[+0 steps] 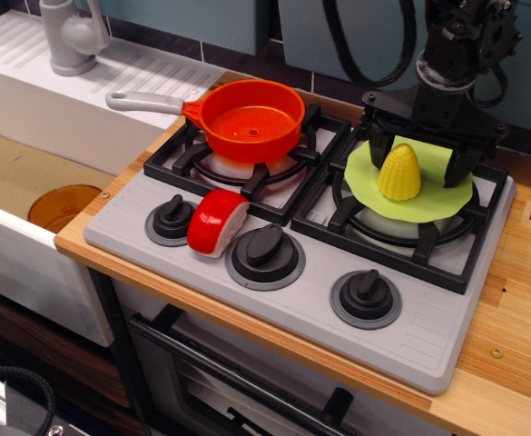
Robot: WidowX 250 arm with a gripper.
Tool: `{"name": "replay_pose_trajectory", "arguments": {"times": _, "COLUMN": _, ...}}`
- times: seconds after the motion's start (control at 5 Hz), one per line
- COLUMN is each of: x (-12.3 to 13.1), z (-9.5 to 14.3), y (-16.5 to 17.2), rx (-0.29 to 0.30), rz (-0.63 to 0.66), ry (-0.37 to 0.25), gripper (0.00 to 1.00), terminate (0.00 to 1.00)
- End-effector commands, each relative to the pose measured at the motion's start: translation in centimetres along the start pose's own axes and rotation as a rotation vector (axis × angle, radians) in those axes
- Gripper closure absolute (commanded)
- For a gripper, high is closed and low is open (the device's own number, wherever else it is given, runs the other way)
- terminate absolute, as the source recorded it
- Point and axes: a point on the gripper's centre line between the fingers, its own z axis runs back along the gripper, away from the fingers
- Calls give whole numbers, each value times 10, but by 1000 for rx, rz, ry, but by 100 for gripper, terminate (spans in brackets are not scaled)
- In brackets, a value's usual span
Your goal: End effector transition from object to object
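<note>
On toy stove (pixel 201 238): big black gripper (pixel 416 156) over right burner, prongs wide apart around yellow corn (pixel 399 172) on green cloth (pixel 447 195), gripping nothing. Then orange pan (pixel 250 120), red-white block (pixel 216 222). Could knock corn over if moved sideways while low.

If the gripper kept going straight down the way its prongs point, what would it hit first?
Most likely the yellow corn, which sits between the prongs of the gripper, or the green cloth under it on the right burner. Depth is hard to judge from this single view.
</note>
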Motion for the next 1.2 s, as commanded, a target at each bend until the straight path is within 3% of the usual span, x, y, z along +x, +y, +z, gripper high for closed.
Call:
{"name": "replay_pose_trajectory", "arguments": {"times": 0.0, "x": 0, "z": 0, "y": 0, "rx": 0, "rz": 0, "ry": 0, "gripper": 0, "terminate": 0}}
{"name": "replay_pose_trajectory", "arguments": {"times": 0.2, "x": 3, "z": 40, "y": -2, "rx": 54, "rz": 13, "ry": 27, "gripper": 0, "terminate": 0}}
{"name": "replay_pose_trajectory", "arguments": {"times": 0.4, "x": 6, "z": 76, "y": 0, "rx": 72, "rz": 7, "ry": 40, "gripper": 0, "terminate": 0}}
{"name": "replay_pose_trajectory", "arguments": {"times": 0.6, "x": 5, "z": 98, "y": 9, "rx": 67, "rz": -15, "ry": 5, "gripper": 0, "terminate": 0}}
{"name": "replay_pose_trajectory", "arguments": {"times": 0.8, "x": 1, "z": 117, "y": 30, "rx": 89, "rz": -51, "ry": 22, "gripper": 0, "terminate": 0}}
{"name": "replay_pose_trajectory", "arguments": {"times": 1.0, "x": -8, "z": 120, "y": 55, "rx": 73, "rz": -62, "ry": 26, "gripper": 0, "terminate": 0}}
